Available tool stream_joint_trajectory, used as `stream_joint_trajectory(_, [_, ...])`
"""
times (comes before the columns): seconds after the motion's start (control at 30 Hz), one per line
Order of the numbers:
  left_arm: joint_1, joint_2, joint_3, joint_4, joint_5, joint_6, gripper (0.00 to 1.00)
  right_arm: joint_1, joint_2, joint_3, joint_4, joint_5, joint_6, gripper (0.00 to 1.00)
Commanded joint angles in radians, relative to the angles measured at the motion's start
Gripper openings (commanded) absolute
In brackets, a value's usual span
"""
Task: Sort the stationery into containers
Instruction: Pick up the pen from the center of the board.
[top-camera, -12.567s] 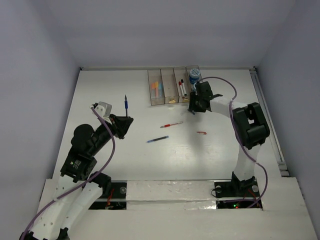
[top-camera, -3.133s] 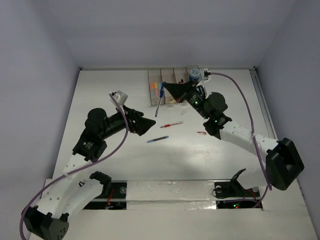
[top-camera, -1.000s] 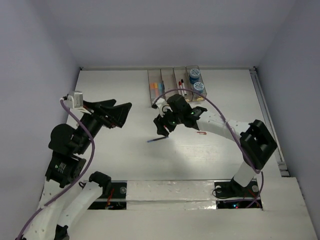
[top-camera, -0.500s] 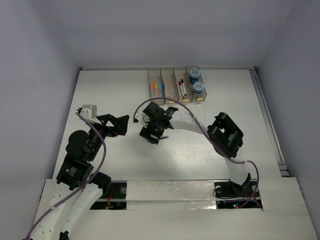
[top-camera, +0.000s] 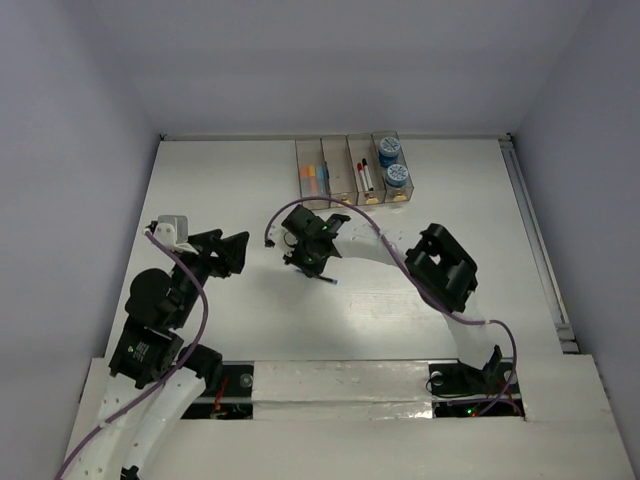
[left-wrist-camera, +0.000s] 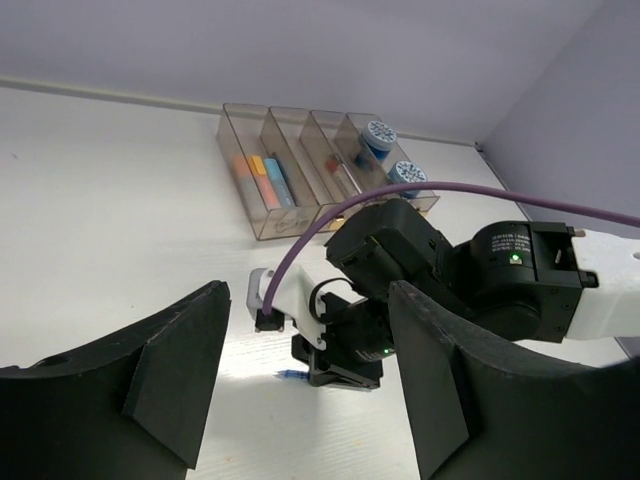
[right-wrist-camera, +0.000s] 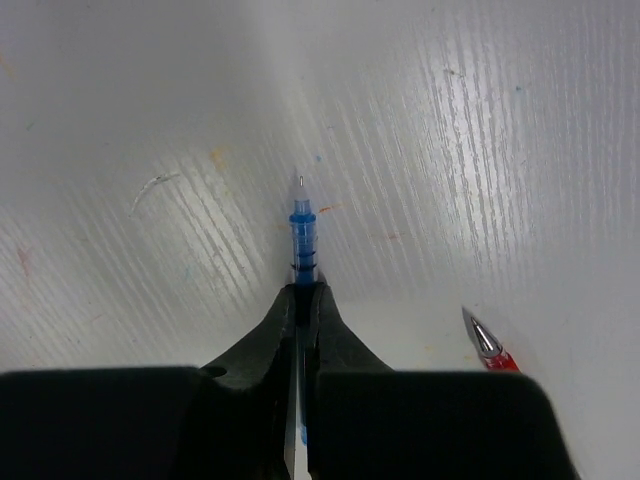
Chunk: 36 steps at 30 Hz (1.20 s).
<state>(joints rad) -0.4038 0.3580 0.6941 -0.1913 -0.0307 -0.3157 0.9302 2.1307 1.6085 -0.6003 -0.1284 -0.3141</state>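
Pinching blue pen (right-wrist-camera: 302, 240) between pressed-together tips of right gripper (right-wrist-camera: 302, 308), nib projecting ahead of them, red pen (right-wrist-camera: 488, 348) lying apart at right, left gripper (left-wrist-camera: 308, 292) spread.

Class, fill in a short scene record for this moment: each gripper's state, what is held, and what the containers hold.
left gripper: open, empty
right gripper: shut on blue pen
loose on table: red pen
containers: coloured sticks, markers, two blue-white rolls
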Motion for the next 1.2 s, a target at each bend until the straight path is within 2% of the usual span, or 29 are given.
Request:
stream_joint_trajectory(0.0, [0.005,0.021,-0.005,0.052,0.058,0.004,0.61,0.009,0.037,-0.041,0.049,-0.037,0.027,0.00])
stream_joint_trajectory(0.13, [0.005,0.058,-0.010,0.070,0.135,-0.020,0.58,0.009,-0.050,-0.088,0.196,0.001,0.122,0.00])
stream_joint_trajectory(0.27, [0.005,0.067,-0.034,0.099,0.224,-0.071,0.57,0.009,-0.263,-0.159,0.438,0.045,0.298,0.00])
stream_joint_trajectory(0.3, [0.005,0.067,-0.039,0.105,0.233,-0.080,0.56,0.009,-0.306,-0.218,0.489,0.067,0.414,0.00])
stream_joint_trajectory(0.37, [0.005,0.065,-0.048,0.108,0.241,-0.097,0.54,0.009,-0.394,-0.300,0.613,0.059,0.505,0.00])
stream_joint_trajectory(0.4, [0.005,0.067,-0.053,0.112,0.245,-0.103,0.52,0.009,-0.473,-0.339,0.746,0.041,0.583,0.00])
stream_joint_trajectory(0.43, [0.005,0.070,-0.057,0.116,0.252,-0.111,0.48,0.009,-0.507,-0.419,0.811,0.029,0.622,0.00])
stream_joint_trajectory(0.5, [0.005,0.084,-0.065,0.116,0.276,-0.114,0.43,0.009,-0.584,-0.472,0.925,0.033,0.676,0.00])
stream_joint_trajectory(0.57, [0.005,0.096,-0.073,0.113,0.297,-0.118,0.40,0.009,-0.618,-0.499,0.953,0.038,0.719,0.00])
stream_joint_trajectory(0.73, [0.005,0.104,-0.087,0.138,0.339,-0.128,0.41,0.009,-0.681,-0.565,1.149,0.001,0.848,0.00])
stream_joint_trajectory(0.9, [0.014,0.111,-0.102,0.182,0.426,-0.140,0.44,0.009,-0.658,-0.601,1.333,-0.085,0.940,0.00])
stream_joint_trajectory(1.17, [0.033,0.128,-0.108,0.185,0.456,-0.141,0.41,0.018,-0.606,-0.596,1.441,-0.172,1.024,0.00])
